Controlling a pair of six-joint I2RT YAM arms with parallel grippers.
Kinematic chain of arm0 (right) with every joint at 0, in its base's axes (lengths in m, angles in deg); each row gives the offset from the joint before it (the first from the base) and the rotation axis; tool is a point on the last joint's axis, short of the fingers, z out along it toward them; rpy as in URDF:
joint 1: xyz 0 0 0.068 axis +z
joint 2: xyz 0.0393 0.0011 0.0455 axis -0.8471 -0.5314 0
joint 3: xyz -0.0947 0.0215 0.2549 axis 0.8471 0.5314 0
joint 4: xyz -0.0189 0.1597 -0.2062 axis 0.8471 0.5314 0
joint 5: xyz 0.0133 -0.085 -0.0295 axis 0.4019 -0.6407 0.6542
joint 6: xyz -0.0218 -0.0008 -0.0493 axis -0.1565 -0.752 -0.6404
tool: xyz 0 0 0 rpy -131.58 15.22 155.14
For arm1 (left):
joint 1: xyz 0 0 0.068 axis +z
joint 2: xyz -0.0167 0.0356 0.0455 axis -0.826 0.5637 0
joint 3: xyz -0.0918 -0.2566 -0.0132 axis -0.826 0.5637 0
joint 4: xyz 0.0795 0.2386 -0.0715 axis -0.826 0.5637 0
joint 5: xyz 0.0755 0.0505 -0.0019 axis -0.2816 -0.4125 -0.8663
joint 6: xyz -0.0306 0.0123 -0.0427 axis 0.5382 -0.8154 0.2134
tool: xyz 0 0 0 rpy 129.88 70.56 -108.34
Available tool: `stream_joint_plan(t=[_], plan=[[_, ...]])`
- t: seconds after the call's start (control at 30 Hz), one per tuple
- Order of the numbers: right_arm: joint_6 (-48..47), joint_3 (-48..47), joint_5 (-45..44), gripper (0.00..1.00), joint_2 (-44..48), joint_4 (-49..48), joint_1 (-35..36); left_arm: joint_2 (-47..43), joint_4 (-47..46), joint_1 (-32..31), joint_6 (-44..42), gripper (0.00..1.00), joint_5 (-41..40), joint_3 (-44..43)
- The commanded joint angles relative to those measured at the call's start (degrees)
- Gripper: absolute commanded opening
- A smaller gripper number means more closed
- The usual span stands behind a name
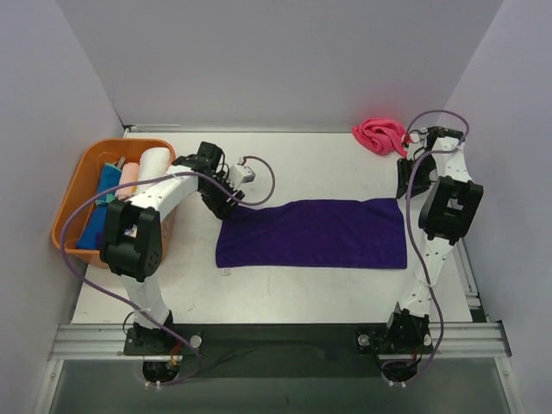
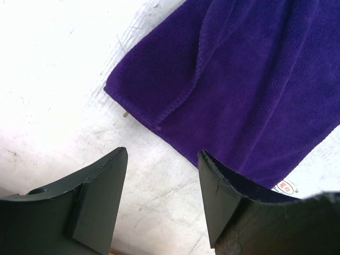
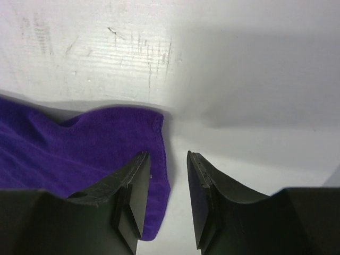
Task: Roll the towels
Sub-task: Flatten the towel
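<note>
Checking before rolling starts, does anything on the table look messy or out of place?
The hot pink cloth towel lies crumpled in a heap at the far right, neither flat nor rolled. The dark purple cloth towel is spread flat, but its folded layers sit offset at its left end.

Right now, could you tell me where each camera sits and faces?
Top external: above, behind the robot, looking down at the purple towel and orange basket; left arm and right arm show.
Left wrist: on the left arm, facing down at a towel corner; left gripper open.
Right wrist: likewise, at the towel's other end; right gripper open.
Shared: every view shows the purple towel.
</note>
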Motion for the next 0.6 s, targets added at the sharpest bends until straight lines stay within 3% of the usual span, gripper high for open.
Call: stream_joint_plan(t=[0.0,0.37,0.47,0.5,0.57], plan=[[2.1,-2.5,2.0,0.35,-2.1,1.5,0.8,-1.3,-0.2,0.8,1.0,0.66,2.5,-1.7],[4.4,-5.3,3.7,0.35,-7.2,0.7,1.5,-1.9,0.0,2.5,1.6,0.67,3.0,-0.7],[4.6,-5.4,6.3,0.22,-7.3,0.9,1.5,-1.9,0.2,3.4,2.2,0.67,3.8,-0.9],[4.4,-5.0,7.4,0.11,-6.6,1.1,1.4,-1.8,0.4,3.7,2.4,0.67,4.1,-1.1],[3.6,-4.1,9.1,0.01,-4.9,1.7,1.3,-1.5,0.8,4.7,2.9,0.67,4.6,-1.5]])
